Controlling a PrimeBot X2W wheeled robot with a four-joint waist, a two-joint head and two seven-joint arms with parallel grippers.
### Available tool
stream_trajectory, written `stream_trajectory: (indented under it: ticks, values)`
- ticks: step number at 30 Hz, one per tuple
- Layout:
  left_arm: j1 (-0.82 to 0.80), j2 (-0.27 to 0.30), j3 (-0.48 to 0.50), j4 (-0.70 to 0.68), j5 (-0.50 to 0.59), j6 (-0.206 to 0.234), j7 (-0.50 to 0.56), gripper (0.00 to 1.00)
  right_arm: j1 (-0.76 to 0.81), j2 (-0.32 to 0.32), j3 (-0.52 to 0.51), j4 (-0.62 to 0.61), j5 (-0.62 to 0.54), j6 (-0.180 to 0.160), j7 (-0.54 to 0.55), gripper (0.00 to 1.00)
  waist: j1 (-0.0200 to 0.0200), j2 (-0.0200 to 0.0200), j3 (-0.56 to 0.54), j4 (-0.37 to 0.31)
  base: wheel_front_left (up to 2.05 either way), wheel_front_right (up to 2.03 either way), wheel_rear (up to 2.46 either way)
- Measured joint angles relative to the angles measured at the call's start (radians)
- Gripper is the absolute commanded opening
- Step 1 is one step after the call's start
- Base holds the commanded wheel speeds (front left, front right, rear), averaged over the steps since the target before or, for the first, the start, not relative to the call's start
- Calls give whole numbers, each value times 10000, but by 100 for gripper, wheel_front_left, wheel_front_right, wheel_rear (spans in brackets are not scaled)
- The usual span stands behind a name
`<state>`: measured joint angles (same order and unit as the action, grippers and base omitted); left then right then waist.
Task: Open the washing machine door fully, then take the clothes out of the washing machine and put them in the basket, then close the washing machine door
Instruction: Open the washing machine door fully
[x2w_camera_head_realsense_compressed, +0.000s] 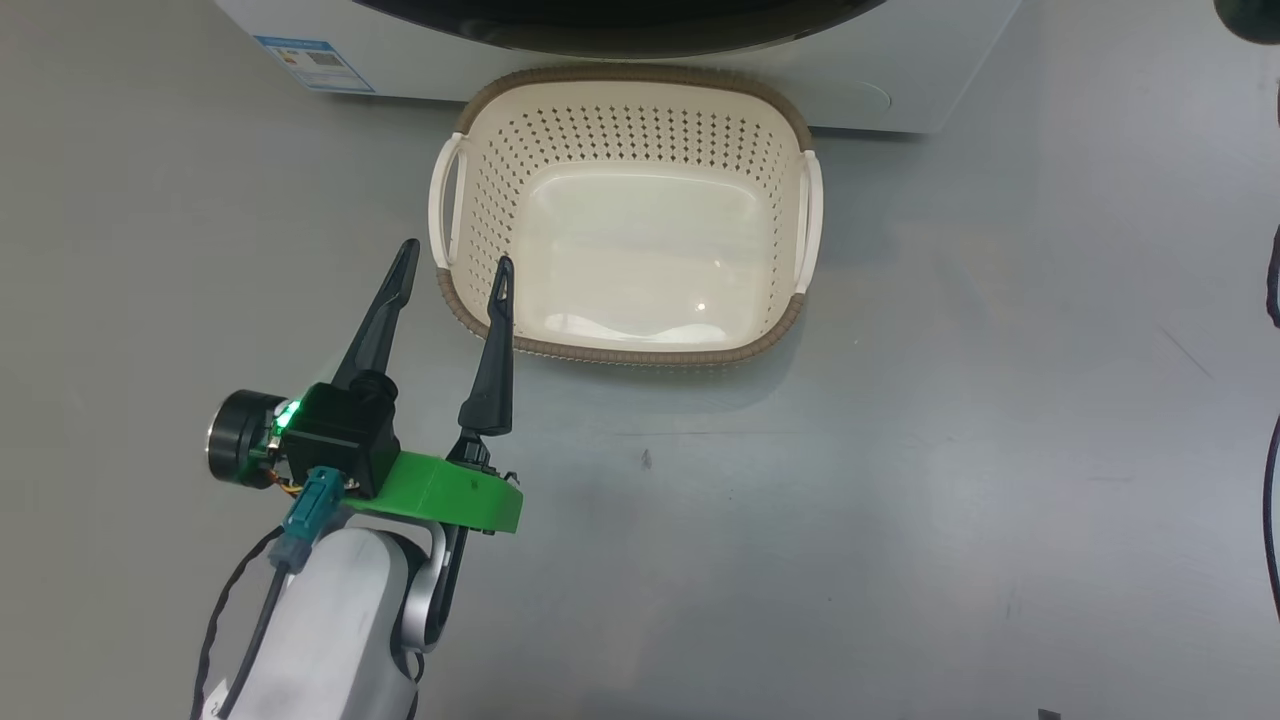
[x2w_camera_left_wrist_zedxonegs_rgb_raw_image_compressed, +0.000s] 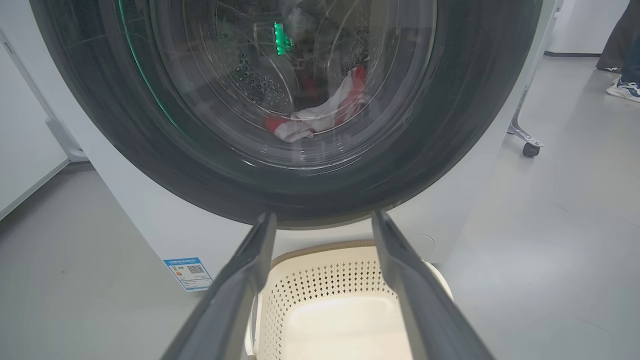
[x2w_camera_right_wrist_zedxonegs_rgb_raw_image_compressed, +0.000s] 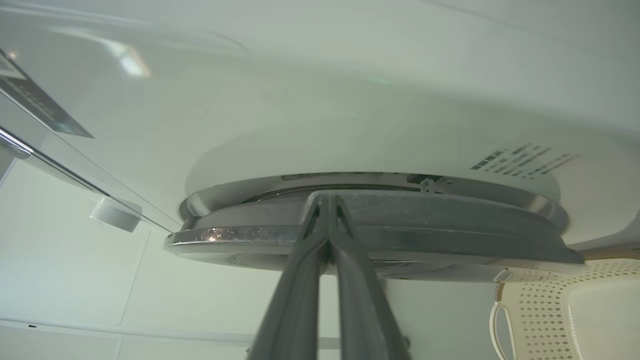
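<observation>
Looking down, I saw my left end effector (x2w_camera_head_realsense_compressed: 455, 258) wide open by the basket (x2w_camera_head_realsense_compressed: 640, 352). My right end effector (x2w_camera_right_wrist_zedxonegs_rgb_raw_image_compressed: 327, 200) was pinched shut at the washing machine door (x2w_camera_right_wrist_zedxonegs_rgb_raw_image_compressed: 450, 217), with the clothes (x2w_camera_left_wrist_zedxonegs_rgb_raw_image_compressed: 320, 117) behind its glass.

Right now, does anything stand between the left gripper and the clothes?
Yes. The washing machine door stands between them: the clothes lie behind it, seen through its glass, and the open left gripper is outside.

One washing machine (x2w_camera_left_wrist_zedxonegs_rgb_raw_image_compressed: 150, 220), one door (x2w_camera_left_wrist_zedxonegs_rgb_raw_image_compressed: 100, 125), one basket (x2w_camera_head_realsense_compressed: 620, 75) with two handles (x2w_camera_head_realsense_compressed: 447, 200). Two grippers: left gripper (x2w_camera_head_realsense_compressed: 455, 255), right gripper (x2w_camera_right_wrist_zedxonegs_rgb_raw_image_compressed: 327, 199). Number of clothes (x2w_camera_left_wrist_zedxonegs_rgb_raw_image_compressed: 320, 115) inside: indistinct.
</observation>
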<state>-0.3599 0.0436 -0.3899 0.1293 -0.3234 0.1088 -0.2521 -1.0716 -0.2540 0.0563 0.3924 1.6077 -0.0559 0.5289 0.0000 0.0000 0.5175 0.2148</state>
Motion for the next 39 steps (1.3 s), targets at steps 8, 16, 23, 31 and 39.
stream_trajectory:
  ticks: [8,16,23,31,39]
  values:
    - [-16,-35,-115,17,-2,-10,0,100,-822,-211,261,401,-288,-272,265,0,0,0,140,307,0,0,0]
    - [-51,-71,-224,4,-8,-10,0,100,-1442,-364,610,761,-639,-426,466,0,0,0,371,625,0,0,0]
    - [-72,-92,-174,-15,-17,-10,0,100,-1700,-370,811,1143,-725,-437,604,0,0,0,516,859,0,0,0]
    - [-83,-105,-173,-75,-33,-10,0,100,-1896,-412,903,1459,-721,-435,907,0,0,0,568,928,0,0,0]
    - [-99,-107,-192,-92,-171,-10,0,100,-1912,-464,1009,1685,-700,-244,1229,0,0,0,571,892,0,0,0]
